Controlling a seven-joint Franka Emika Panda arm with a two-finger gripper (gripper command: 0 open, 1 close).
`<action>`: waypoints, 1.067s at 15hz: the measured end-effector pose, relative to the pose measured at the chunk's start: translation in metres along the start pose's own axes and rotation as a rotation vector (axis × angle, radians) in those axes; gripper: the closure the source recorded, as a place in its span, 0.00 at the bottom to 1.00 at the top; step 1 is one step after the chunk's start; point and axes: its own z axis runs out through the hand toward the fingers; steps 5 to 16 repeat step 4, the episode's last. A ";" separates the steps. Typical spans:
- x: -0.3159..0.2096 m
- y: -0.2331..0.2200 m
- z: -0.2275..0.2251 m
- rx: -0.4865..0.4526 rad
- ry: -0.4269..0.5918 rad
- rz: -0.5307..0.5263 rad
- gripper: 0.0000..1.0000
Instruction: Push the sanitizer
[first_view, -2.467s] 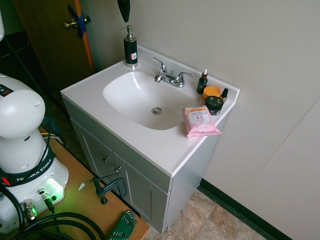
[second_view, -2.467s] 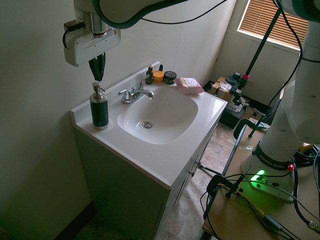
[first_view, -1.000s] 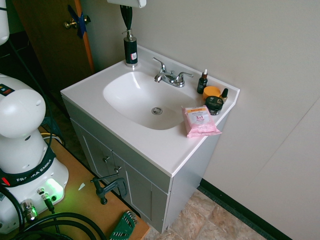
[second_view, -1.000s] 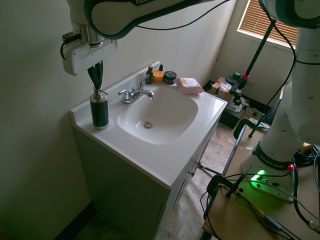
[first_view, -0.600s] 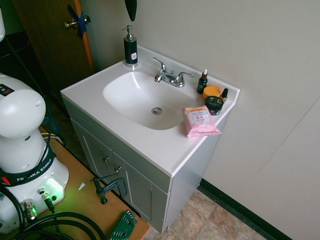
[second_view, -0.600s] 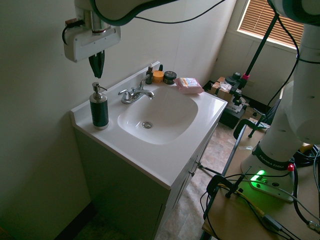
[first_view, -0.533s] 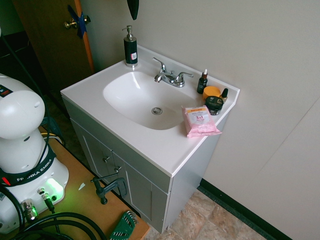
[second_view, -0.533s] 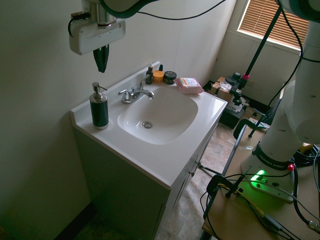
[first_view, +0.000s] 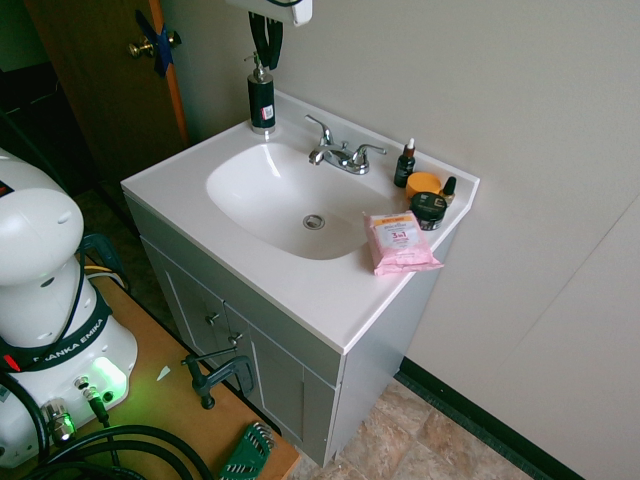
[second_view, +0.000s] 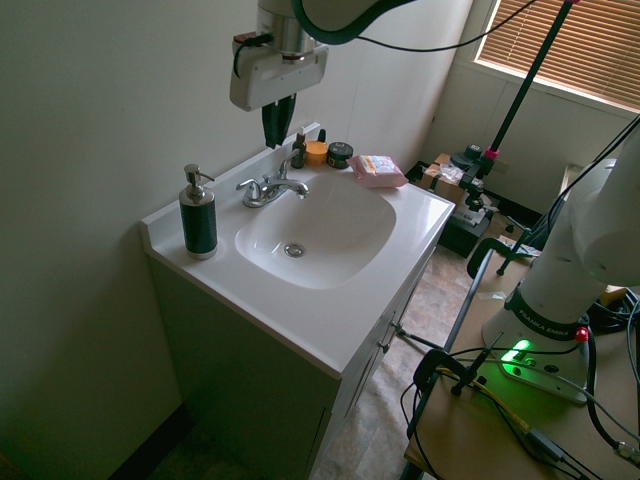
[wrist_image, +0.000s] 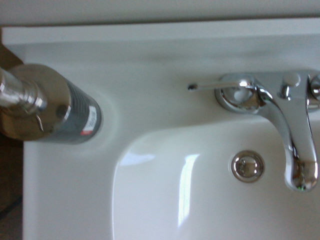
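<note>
As seen in the first exterior view from left to right, the sanitizer, a tall black cylindrical pump bottle with silver head and base ring (first_view: 261, 103), stands at the rear left corner of the white vanity top (first_view: 163, 178). Its long axis is vertical; its nozzle points left here, right in the second exterior view. The gripper (first_view: 268, 66) seems to overlap the pump head, its fingers slightly apart and holding nothing; the second exterior view shows it clear of the bottle, above the chrome two-handle faucet (first_view: 345, 156). Next come the dark dropper bottle with white tip (first_view: 404, 165), orange round jar (first_view: 423, 184) and pink wipes packet (first_view: 400, 243). We see the sanitizer's white-red label (wrist_image: 90, 120) in the first exterior and wrist views only; the orange slatted blind (second_view: 570, 52) appears only in the second exterior view.
</note>
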 end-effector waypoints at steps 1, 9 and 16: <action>-0.004 0.011 0.004 0.001 -0.006 0.004 0.00; -0.013 0.041 0.014 0.001 -0.027 0.010 0.00; -0.013 0.041 0.014 0.001 -0.027 0.010 0.00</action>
